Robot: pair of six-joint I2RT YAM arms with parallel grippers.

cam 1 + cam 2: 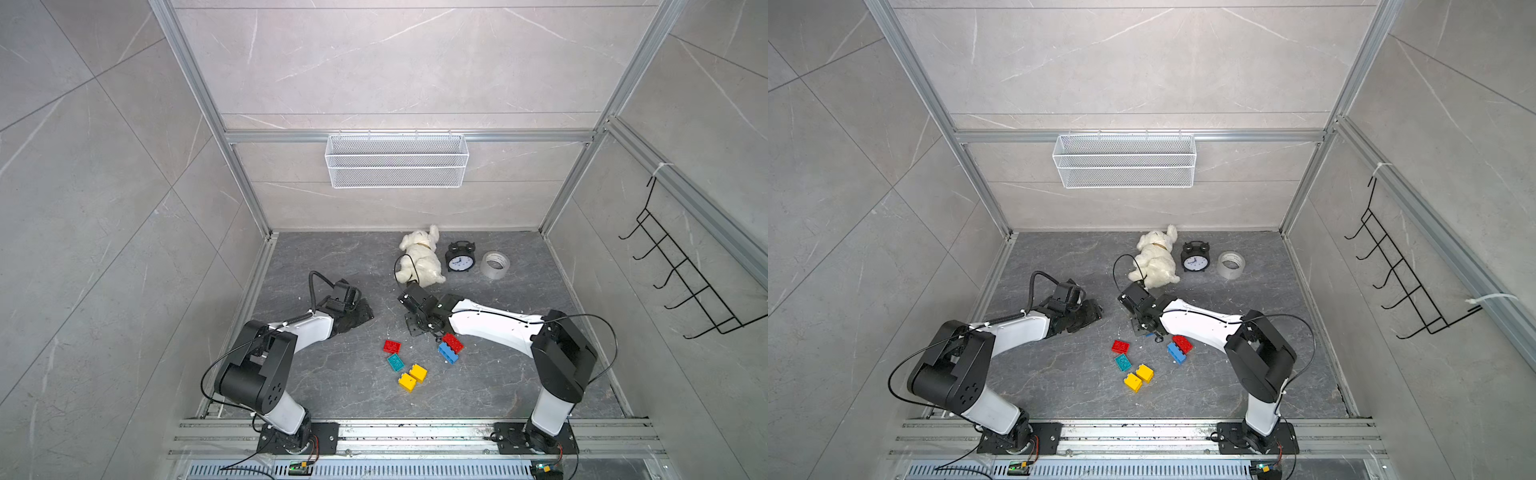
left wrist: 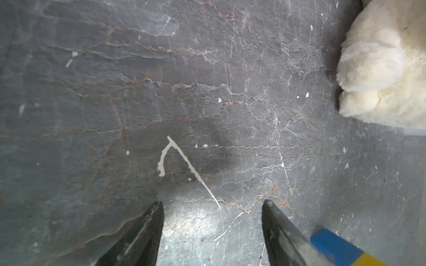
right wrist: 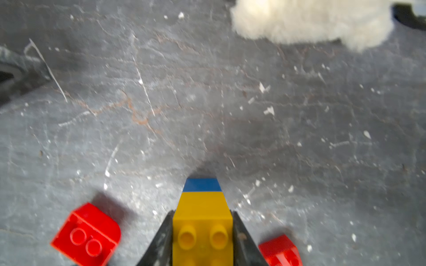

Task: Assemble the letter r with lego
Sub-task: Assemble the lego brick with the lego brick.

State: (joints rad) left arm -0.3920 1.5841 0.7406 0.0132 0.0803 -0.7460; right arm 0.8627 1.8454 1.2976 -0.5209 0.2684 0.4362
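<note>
Step in hand, as judged: a part-built stack awaits its next piece. The right gripper (image 3: 202, 213), near the plush toy (image 1: 419, 257), is clamped on a yellow brick (image 3: 202, 221) joined to a blue brick (image 3: 202, 185). The left gripper (image 2: 212, 202) stands wide and empty beside that toy. The next move seemingly calls for seating this stack against one of the loose bricks (image 1: 395, 362) lying farther from the toy, though blur hides stud alignment.

- The dark grey, veined tabletop (image 1: 332, 399) carries everything; white flecks and a pale hooked scratch (image 2: 184, 159) mark it.
- Near the far edge, in a row: a white plush toy (image 1: 422, 257) lying down, a black alarm clock (image 1: 459, 259) just beside it, and a grey tape roll (image 1: 494, 264) lying flat.
- Nearer the middle: a red brick (image 1: 392, 346), a teal brick (image 1: 395, 362) just beside it, and two yellow bricks (image 1: 418, 372) touching each other.
- To their right: a second red brick (image 1: 453, 343) touching a blue brick (image 1: 449, 354).
</note>
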